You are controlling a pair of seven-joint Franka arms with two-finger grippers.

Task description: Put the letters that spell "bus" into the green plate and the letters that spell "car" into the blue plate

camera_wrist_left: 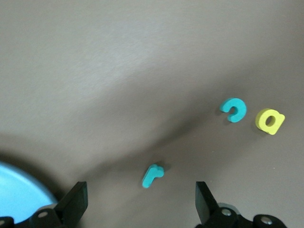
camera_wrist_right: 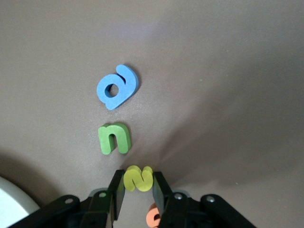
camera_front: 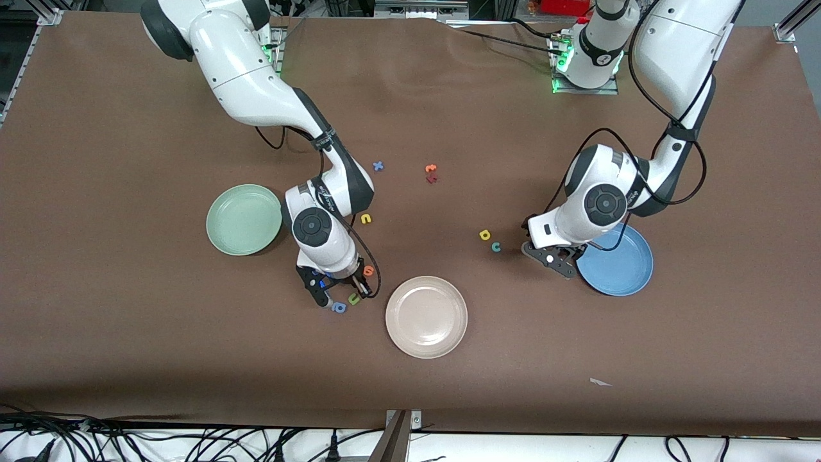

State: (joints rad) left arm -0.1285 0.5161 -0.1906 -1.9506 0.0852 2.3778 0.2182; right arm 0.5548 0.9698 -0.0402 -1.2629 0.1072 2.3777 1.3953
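Two right end effector (camera_wrist_right: 138,184) fingers pinch curvy yellow "s" (camera_wrist_right: 138,178).

Three plates (camera_front: 244,219), at least eleven foam letters (camera_front: 485,235), two robot arms (camera_front: 250,83)

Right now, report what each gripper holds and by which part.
The right gripper is shut on the yellow "s", fingers pinching its two sides at table level. The left gripper is open over the teal "r", holding nothing.
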